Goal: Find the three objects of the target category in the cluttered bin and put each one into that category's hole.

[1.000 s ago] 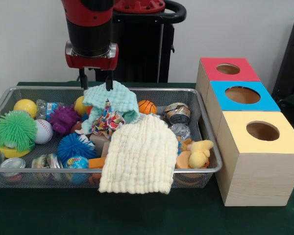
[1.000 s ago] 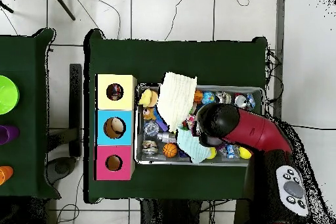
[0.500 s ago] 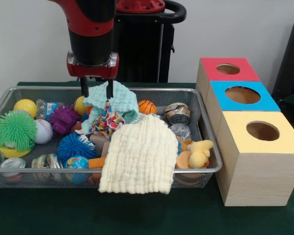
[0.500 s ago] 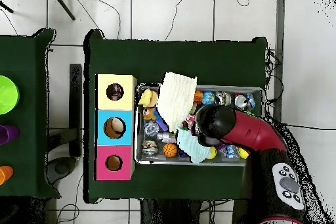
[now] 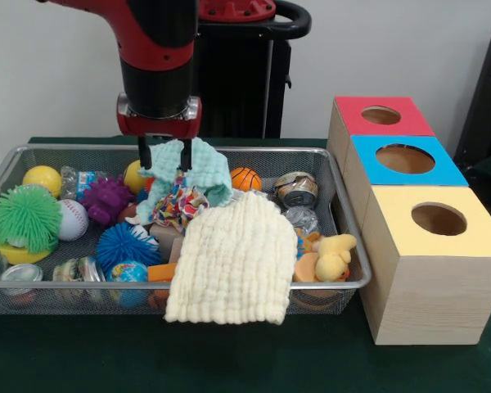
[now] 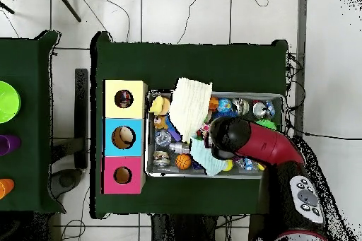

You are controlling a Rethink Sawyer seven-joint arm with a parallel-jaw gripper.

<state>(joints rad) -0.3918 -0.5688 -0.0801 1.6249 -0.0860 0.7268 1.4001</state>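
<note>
Because the pale mint-green knitted cloth (image 5: 190, 168) is soft, light and limp, it should bunch and drape rather than keep any shape, so a pinch on a raised fold near its top edge looks the safest hold. It lies heaped in the upper middle of the wire mesh bin (image 5: 344, 237), partly under a multicoloured patterned cloth (image 5: 176, 202), with a cream waffle-weave cloth (image 5: 233, 262) hanging over the bin's lower rim. The red and black gripper (image 5: 164, 152) stands at the mint cloth's upper left edge, its fingers (image 5: 144, 152) straddling a fold with a wide gap between them, apparently not clamped yet. Lifted, the cloth may snag the patterned cloth on top of it. Three wooden boxes stand at right, topped red (image 5: 382, 115), blue (image 5: 405, 160) and yellow (image 5: 436, 219).
</note>
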